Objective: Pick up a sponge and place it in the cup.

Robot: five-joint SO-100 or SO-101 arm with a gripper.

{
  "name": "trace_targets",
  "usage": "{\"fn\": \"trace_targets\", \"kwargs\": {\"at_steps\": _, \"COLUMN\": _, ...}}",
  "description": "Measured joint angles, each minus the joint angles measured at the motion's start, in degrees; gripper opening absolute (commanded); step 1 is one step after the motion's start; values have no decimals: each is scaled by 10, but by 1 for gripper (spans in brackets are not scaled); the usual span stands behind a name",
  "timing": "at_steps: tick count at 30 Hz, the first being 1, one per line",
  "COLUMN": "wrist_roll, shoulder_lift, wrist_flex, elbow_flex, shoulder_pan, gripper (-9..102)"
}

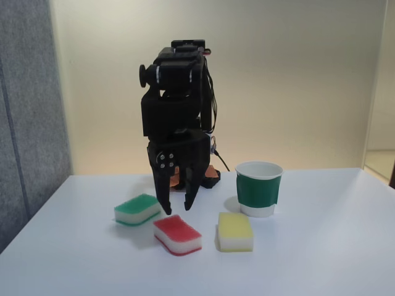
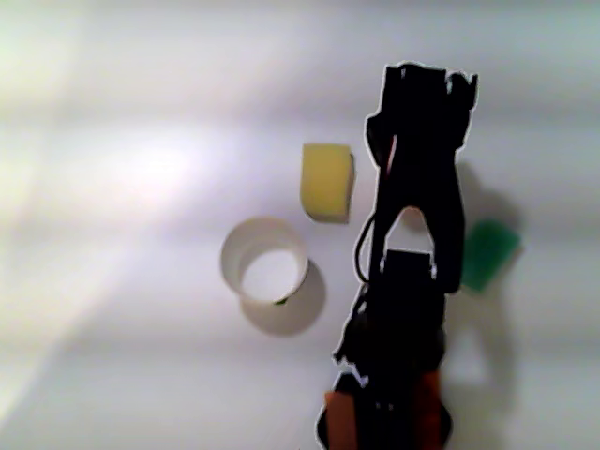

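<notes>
The sponge, red on top and white below, lies flat on the white table near the front in the fixed view. My black gripper points straight down just behind and above it. Its jaws are open with nothing between them, and the fingertips hang slightly above the table. The cup, white with a dark green band, stands upright to the right of the gripper. From above, the cup shows an empty white inside. In that view my arm hides the red sponge.
A green-topped sponge lies left of the gripper and a yellow-topped sponge lies in front of the cup. Both also show from above, the yellow sponge and the green sponge. A grey panel borders the table's left side.
</notes>
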Motion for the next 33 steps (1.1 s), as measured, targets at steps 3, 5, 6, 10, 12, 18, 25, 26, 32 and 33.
{"fn": "trace_targets", "kwargs": {"at_steps": 3, "wrist_roll": 9, "shoulder_lift": 1, "wrist_flex": -9, "elbow_flex": 10, "shoulder_pan": -7, "gripper": 25}}
{"fn": "trace_targets", "kwargs": {"at_steps": 5, "wrist_roll": 19, "shoulder_lift": 1, "wrist_flex": -4, "elbow_flex": 14, "shoulder_pan": -14, "gripper": 30}}
{"fn": "trace_targets", "kwargs": {"at_steps": 6, "wrist_roll": 18, "shoulder_lift": 2, "wrist_flex": -9, "elbow_flex": 18, "shoulder_pan": -17, "gripper": 32}}
{"fn": "trace_targets", "kwargs": {"at_steps": 10, "wrist_roll": 20, "shoulder_lift": 2, "wrist_flex": -10, "elbow_flex": 32, "shoulder_pan": -21, "gripper": 36}}
{"fn": "trace_targets", "kwargs": {"at_steps": 12, "wrist_roll": 22, "shoulder_lift": 6, "wrist_flex": -21, "elbow_flex": 40, "shoulder_pan": -25, "gripper": 37}}
{"fn": "trace_targets", "kwargs": {"at_steps": 18, "wrist_roll": 18, "shoulder_lift": 11, "wrist_flex": -16, "elbow_flex": 54, "shoulder_pan": -33, "gripper": 37}}
{"fn": "trace_targets", "kwargs": {"at_steps": 25, "wrist_roll": 11, "shoulder_lift": 11, "wrist_flex": -51, "elbow_flex": 63, "shoulder_pan": -43, "gripper": 36}}
{"fn": "trace_targets", "kwargs": {"at_steps": 26, "wrist_roll": 6, "shoulder_lift": 11, "wrist_flex": -64, "elbow_flex": 69, "shoulder_pan": -39, "gripper": 36}}
{"fn": "trace_targets", "kwargs": {"at_steps": 32, "wrist_roll": -17, "shoulder_lift": -3, "wrist_flex": -94, "elbow_flex": 83, "shoulder_pan": -33, "gripper": 36}}
{"fn": "trace_targets", "kwargs": {"at_steps": 33, "wrist_roll": -22, "shoulder_lift": -6, "wrist_flex": -95, "elbow_flex": 83, "shoulder_pan": -35, "gripper": 36}}
